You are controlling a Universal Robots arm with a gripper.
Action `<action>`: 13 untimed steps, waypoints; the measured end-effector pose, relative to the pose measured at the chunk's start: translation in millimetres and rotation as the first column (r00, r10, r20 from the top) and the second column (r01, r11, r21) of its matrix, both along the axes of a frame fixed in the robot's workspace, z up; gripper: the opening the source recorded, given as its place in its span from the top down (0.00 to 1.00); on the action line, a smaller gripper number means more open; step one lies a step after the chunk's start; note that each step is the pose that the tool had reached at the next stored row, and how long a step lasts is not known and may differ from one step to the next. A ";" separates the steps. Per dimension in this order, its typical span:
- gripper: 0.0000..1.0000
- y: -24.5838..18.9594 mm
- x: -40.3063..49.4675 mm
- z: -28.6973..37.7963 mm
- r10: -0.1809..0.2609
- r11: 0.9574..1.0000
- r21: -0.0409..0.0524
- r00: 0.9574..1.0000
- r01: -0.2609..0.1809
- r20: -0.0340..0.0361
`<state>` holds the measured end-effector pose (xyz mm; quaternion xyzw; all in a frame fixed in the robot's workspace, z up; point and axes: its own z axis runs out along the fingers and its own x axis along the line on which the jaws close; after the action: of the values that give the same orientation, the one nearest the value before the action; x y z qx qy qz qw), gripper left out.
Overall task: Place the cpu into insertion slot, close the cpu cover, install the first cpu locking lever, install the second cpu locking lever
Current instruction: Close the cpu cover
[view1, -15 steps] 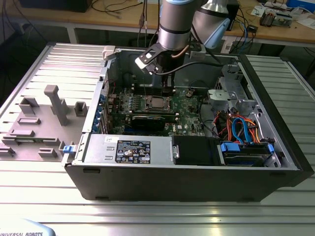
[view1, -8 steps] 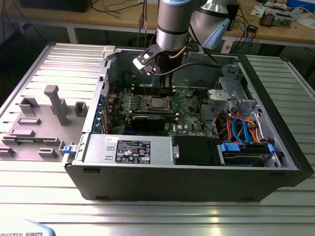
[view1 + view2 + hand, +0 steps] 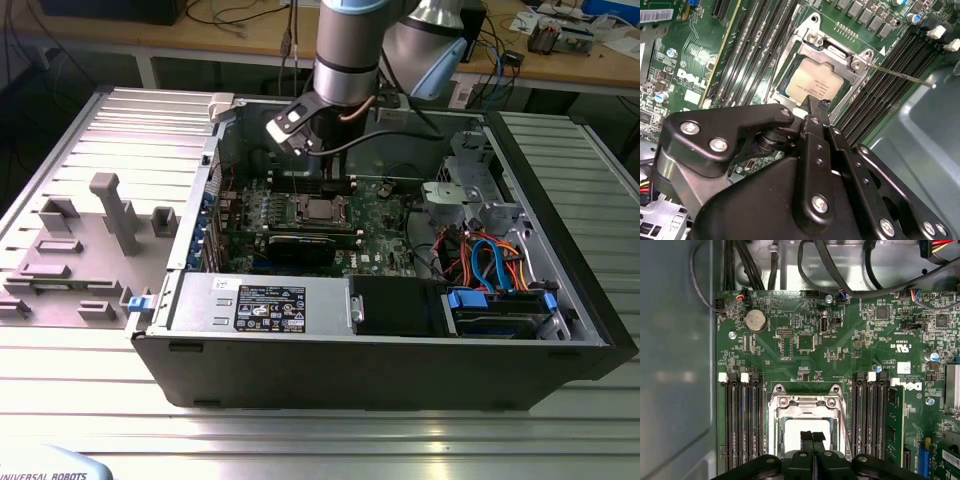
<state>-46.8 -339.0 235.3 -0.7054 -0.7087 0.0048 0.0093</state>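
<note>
Your tool (image 3: pixel 813 436) is pinched closed on nothing, tips just above the cpu (image 3: pixel 812 85), which lies framed by the lowered cpu cover (image 3: pixel 832 50); a thin lever (image 3: pixel 900 75) juts free.

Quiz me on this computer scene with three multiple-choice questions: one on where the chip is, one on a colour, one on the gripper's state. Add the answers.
1. Where does the cpu lie?
A) on the table beside the case
B) in the insertion slot
C) on top of the drive bay

2. What colour is the motherboard?
A) red
B) white
C) green

3. How do the fingers of the gripper stand?
A) shut together, nothing between them
B) spread wide apart
C) clamped on a cable

Answers:
1 B: the pale chip sits inside the socket's metal frame in both wrist views.
2 C: the board is green in both wrist views.
3 A: in the first wrist view the two tips touch each other above the chip.
</note>
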 end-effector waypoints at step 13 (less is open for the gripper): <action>0.89 -0.1 -15.6 -10.2 0.012 1.000 0.000 1.000 -0.012 -0.002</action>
<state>-62.5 -339.0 225.1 -0.7012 -0.7129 0.0056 0.0100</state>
